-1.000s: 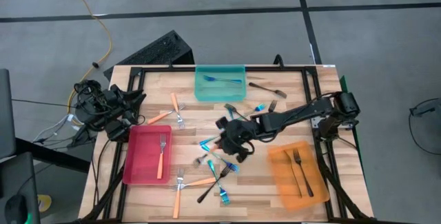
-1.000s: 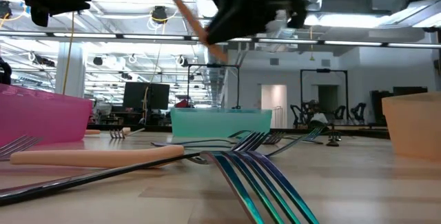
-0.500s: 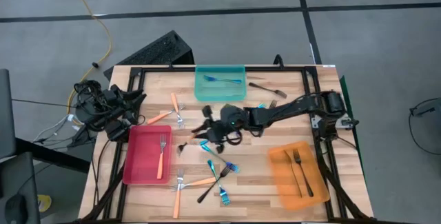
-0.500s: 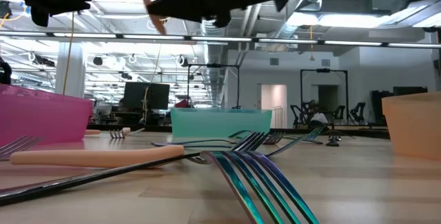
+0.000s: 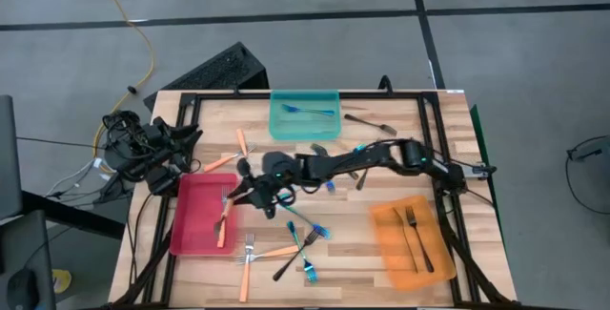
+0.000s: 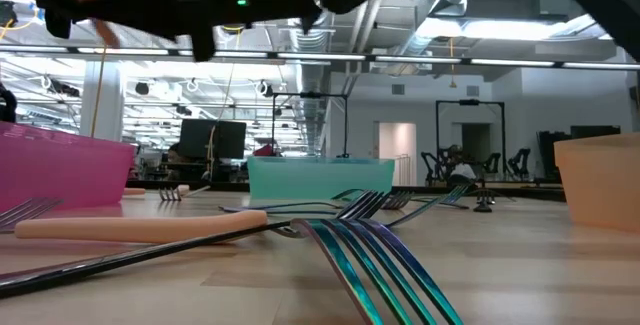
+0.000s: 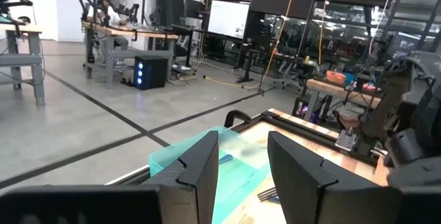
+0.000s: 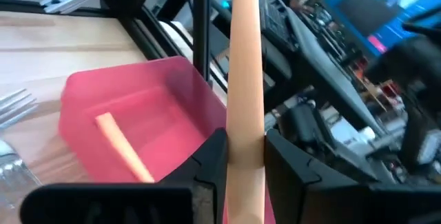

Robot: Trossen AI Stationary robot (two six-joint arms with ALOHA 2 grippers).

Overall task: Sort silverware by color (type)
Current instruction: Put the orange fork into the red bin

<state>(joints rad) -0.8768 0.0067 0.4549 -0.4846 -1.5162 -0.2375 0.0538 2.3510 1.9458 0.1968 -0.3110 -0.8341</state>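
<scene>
Delivery step, looks like: right tool point(image 5: 250, 193) pinches an orange-handled fork point(image 8: 246, 79) over the red tray point(image 5: 191, 238) at 9 o'clock on the bench, so next it probably just needs to lower and let go.

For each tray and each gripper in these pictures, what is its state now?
Red tray: holds one orange fork.
Teal tray: holds one blue fork.
Orange tray: holds two dark forks.
Right gripper: shut on an orange fork, over the red tray.
Left gripper: open, empty, parked at the table's left edge.
</scene>
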